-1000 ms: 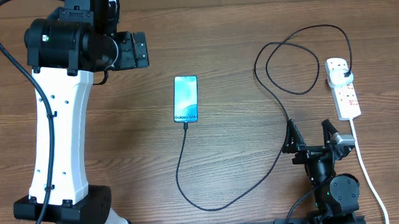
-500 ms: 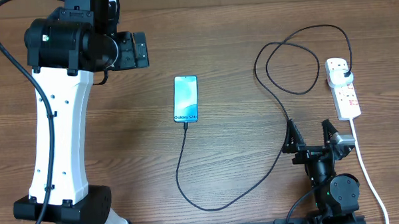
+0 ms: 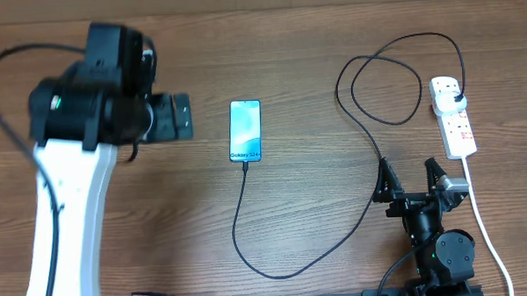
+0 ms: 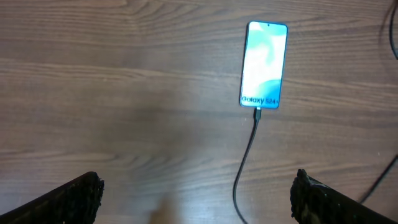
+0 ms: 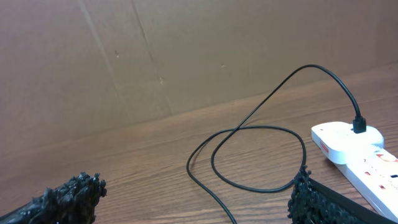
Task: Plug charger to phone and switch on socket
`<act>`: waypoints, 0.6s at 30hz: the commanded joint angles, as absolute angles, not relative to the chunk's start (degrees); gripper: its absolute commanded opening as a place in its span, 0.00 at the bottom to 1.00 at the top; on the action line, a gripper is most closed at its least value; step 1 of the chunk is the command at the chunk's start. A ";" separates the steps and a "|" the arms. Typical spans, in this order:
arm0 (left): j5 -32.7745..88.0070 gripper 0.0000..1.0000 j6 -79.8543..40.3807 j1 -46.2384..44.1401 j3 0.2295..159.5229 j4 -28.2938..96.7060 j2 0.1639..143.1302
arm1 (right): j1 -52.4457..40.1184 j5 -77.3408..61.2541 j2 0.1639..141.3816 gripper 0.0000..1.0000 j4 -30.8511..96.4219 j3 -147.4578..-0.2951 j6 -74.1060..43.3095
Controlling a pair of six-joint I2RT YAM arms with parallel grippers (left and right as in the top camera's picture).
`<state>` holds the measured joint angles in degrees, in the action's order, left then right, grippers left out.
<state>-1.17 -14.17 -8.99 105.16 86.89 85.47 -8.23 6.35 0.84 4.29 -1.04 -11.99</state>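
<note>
Overhead: the phone (image 3: pixel 245 131) lies flat mid-bench with its screen lit. The charger (image 3: pixel 277 272) runs from its lower end in a slack curve, loops once and ends at a black plug (image 3: pixel 455 94) seated in the power strip (image 3: pixel 456 132) at the right edge. The right claw (image 3: pixel 410 182) sits just left of the strip's white cord (image 3: pixel 488 228), jaws wide and empty.

Left wrist: the left claw (image 4: pixel 196 199) hangs spread wide over bare bench (image 4: pixel 93 93), holding nothing. The phone is well ahead of it, and the cable tip (image 4: pixel 257 113) appears to be in the port. The phone looks slim, light and glass-smooth, so it will probably skid if nudged; grip it by the long edges.

Right wrist: the strip lies ahead and to the right, with the cable looped in front of it. The cable looks thin and limp, best taken just behind a stiff plug end. The strip is light plastic, so press its red-marked switches (image 3: pixel 462 117) straight down or it may slide.
</note>
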 commanded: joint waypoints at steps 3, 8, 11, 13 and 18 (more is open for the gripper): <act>-1.91 1.00 -13.47 -9.02 99.46 87.59 77.21 | -7.97 6.31 0.16 1.00 4.12 -0.45 -11.79; -1.91 0.99 -13.50 -8.99 94.65 87.15 71.66 | -7.97 6.31 0.16 1.00 4.12 -0.45 -11.79; -1.96 1.00 -13.45 -8.93 90.43 86.30 68.31 | -7.97 6.31 0.16 1.00 4.12 -0.45 -11.79; -2.20 1.00 -13.26 -8.73 86.91 85.17 65.89 | -7.97 6.31 0.16 1.00 4.12 -0.45 -11.79; -2.02 1.00 -12.86 -6.61 77.10 79.22 59.86 | -7.97 6.31 0.16 1.00 4.12 -0.45 -11.79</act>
